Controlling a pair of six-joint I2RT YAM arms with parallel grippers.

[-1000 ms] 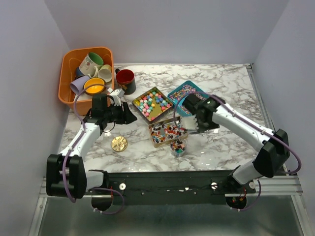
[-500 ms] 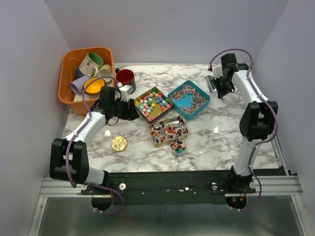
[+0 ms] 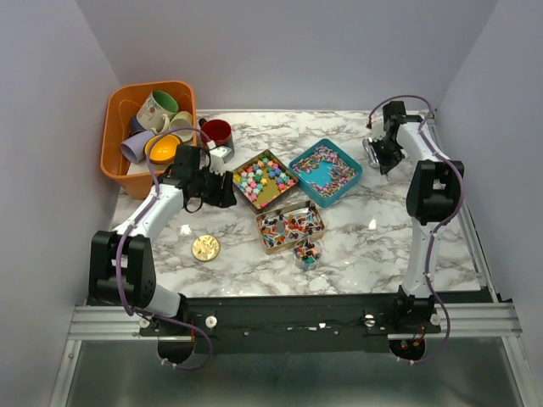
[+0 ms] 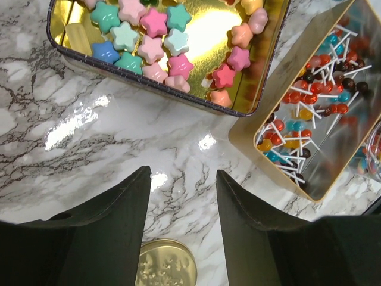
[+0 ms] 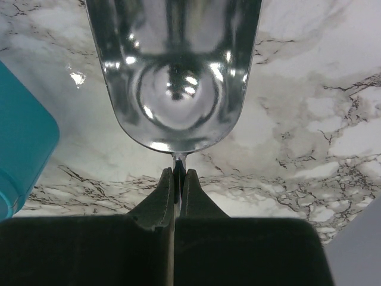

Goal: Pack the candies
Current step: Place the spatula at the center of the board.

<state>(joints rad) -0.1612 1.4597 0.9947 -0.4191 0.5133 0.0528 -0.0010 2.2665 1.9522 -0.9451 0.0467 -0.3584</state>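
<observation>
Star-shaped candies [image 3: 264,178] [image 4: 156,42] fill a gold tin. Stick candies [image 3: 291,226] [image 4: 315,101] lie in a second gold tin, and mixed pieces [image 3: 326,170] in a teal tin. A small clear cup [image 3: 307,254] near the front holds a few sweets. My left gripper [image 3: 226,190] [image 4: 181,179] hovers open over bare marble just left of the star tin, holding nothing. At the back right my right gripper [image 3: 381,153] [image 5: 177,173] is shut on the thin handle of a shiny metal scoop [image 3: 371,150] [image 5: 172,71], whose bowl looks empty.
An orange bin [image 3: 117,119] of mugs stands at the back left, with a red mug [image 3: 217,136] beside it. A round gold lid [image 3: 205,248] [image 4: 165,265] lies on the marble at the front left. The teal tin's corner [image 5: 24,149] sits left of the scoop.
The right arm swung from over the stick-candy tin to the back right corner, carrying the scoop. The left gripper shifted slightly toward the back.
</observation>
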